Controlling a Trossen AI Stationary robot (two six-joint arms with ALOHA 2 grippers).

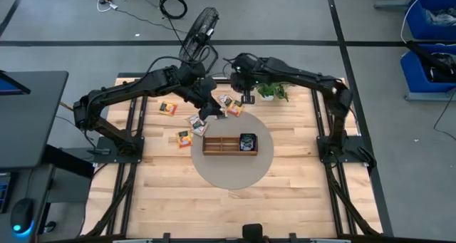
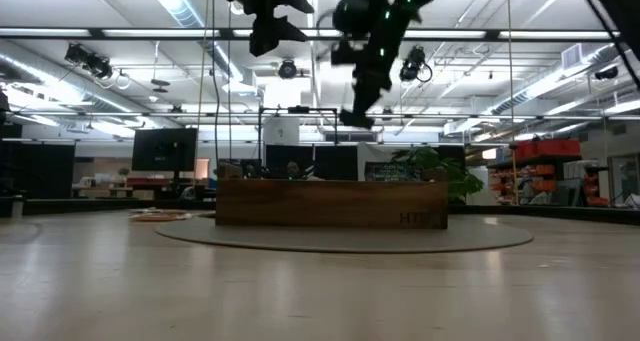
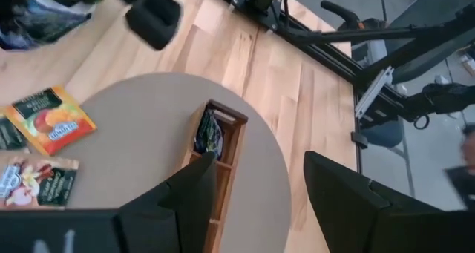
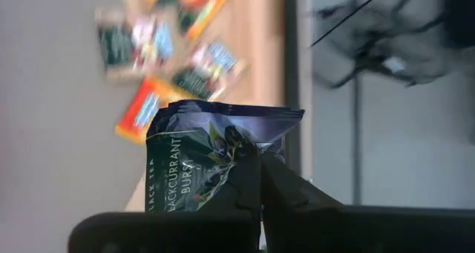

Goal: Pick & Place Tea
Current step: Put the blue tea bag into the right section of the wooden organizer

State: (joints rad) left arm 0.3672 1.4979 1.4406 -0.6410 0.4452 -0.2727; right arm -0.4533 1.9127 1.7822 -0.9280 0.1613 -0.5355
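Right gripper (image 4: pixel 260 175) raised above the table's far side, fingers pinched tight on a dark blackcurrant tea packet (image 4: pixel 215 160). Left gripper (image 3: pixel 256 194) hovering beside it over the round mat (image 1: pixel 231 170), fingers parted and empty. Remaining tea packets (image 1: pixel 187 137) scattered beyond the wooden tray (image 1: pixel 221 145), one dark packet (image 1: pixel 247 141) lying in its right end compartment.

Left pincer (image 3: pixel 256 201) raised with fingers apart, right pincer (image 4: pixel 260 179) clamped
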